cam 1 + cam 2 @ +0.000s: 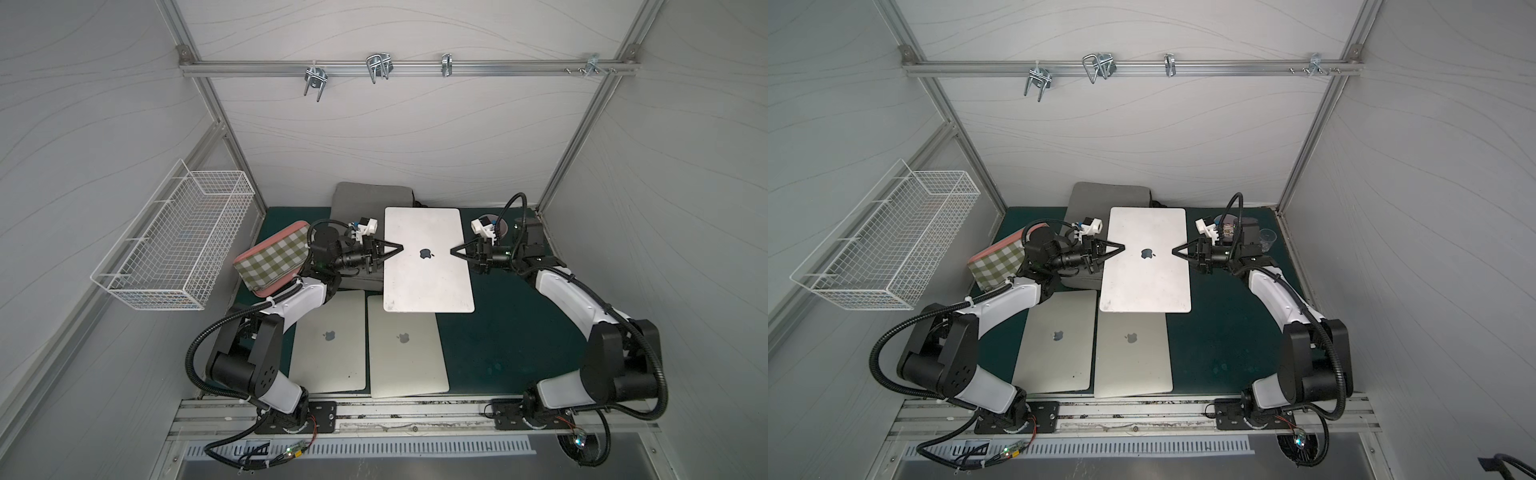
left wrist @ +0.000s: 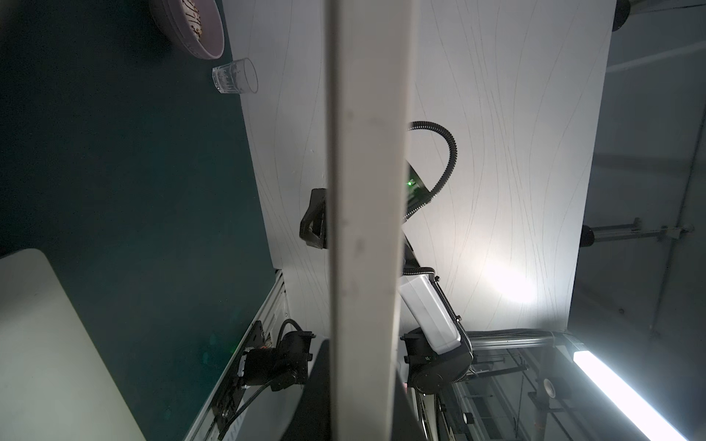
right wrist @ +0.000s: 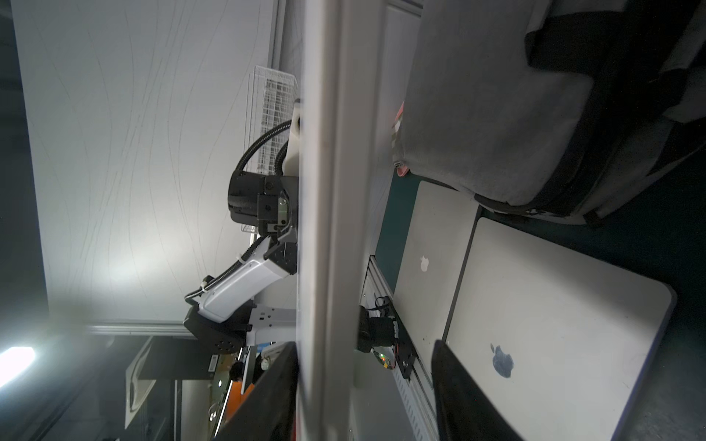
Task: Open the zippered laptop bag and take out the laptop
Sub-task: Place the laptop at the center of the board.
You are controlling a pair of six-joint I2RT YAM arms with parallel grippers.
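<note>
Aluminium aloft: holding laptop (image 1: 428,282) just beside grey bag (image 1: 372,197), clamping bag-side edge with left gripper (image 1: 399,247), straddling far edge with right gripper (image 1: 454,251), jaws apart. Finishing removal, by the look of it; next, lower flat, clear of bag

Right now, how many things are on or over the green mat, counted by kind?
Laptops: 3, the raised laptop and two flat laptops
Bags: 2, grey bag and checked bag
Bowls: 1, bowl
Cups: 1, clear cup
Total: 7
</note>
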